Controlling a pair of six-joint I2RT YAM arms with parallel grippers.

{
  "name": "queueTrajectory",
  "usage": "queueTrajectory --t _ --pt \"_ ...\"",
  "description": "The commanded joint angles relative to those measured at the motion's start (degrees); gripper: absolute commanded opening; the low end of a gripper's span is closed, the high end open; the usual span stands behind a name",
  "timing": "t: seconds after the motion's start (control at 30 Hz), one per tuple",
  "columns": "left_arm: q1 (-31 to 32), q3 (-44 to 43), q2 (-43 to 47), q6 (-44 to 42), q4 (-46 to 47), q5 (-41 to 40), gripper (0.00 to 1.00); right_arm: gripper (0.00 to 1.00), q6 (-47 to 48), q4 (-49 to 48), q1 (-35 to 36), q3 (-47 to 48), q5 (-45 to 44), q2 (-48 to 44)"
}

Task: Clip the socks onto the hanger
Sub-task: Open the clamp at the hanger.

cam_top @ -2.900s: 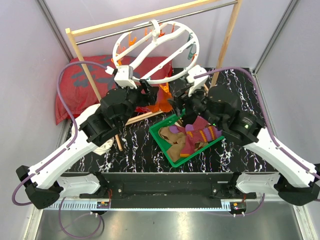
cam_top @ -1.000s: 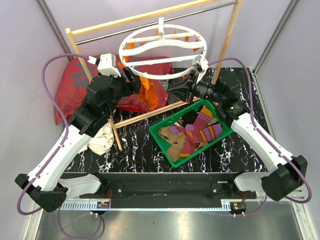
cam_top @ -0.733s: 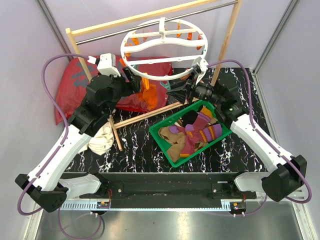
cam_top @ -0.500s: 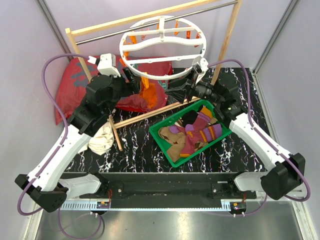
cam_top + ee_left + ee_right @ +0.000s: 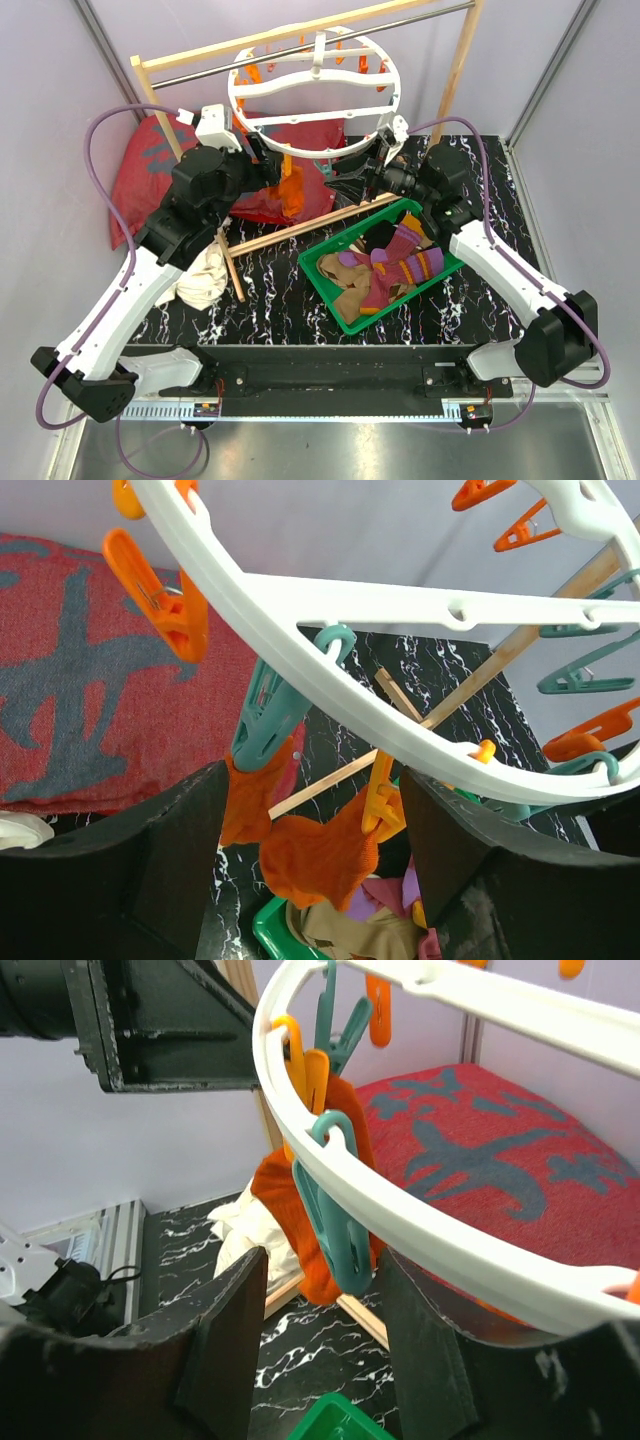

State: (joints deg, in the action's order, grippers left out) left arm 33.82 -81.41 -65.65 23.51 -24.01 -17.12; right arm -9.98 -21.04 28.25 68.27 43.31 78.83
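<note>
Between the left gripper's [image 5: 312, 810] wide-spread fingers [image 5: 150, 870] hangs an orange sock [image 5: 320, 860], clipped to the hanger [image 5: 400, 600]; the right gripper [image 5: 320, 1265] is about half open.

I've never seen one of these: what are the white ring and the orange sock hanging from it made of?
The hanger looks like smooth, faintly glossy moulded plastic, judging by its neat holes. The orange sock seems soft matte fabric: it droops in folds.

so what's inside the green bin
Socks piled in the bin: purple striped socks on top, a brown sock nearer the arms. The floor and anything under the pile is hidden.
</note>
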Motion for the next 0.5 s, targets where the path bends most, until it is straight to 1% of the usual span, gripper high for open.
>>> queueTrajectory --t 0.0,0.17,0.3,0.33,0.47 --pt "-0.3 -2.4 -0.4 -0.1 1.6 1.8 0.73 0.57 -0.8 -8.2 0.7 -1.2 -3.1 -0.8" --pt "-0.3 -2.4 -0.5 0.0 1.4 2.2 0.73 0.55 -2.0 -11.7 1.3 -2.7 -4.3 -0.5" --pt "-0.3 -2.5 -0.6 0.1 1.2 2.2 0.73 0.51 -2.2 -12.6 1.5 -3.4 -4.8 -0.6" --pt "-0.4 -2.7 -0.7 0.2 1.2 2.2 0.73 0.48 -2.2 -12.8 1.5 -3.7 -5.0 -0.9" --pt "-0.4 -3.1 -0.8 0.3 1.1 2.6 0.73 0.44 -2.9 -14.0 2.2 -5.6 -6.0 -2.0"
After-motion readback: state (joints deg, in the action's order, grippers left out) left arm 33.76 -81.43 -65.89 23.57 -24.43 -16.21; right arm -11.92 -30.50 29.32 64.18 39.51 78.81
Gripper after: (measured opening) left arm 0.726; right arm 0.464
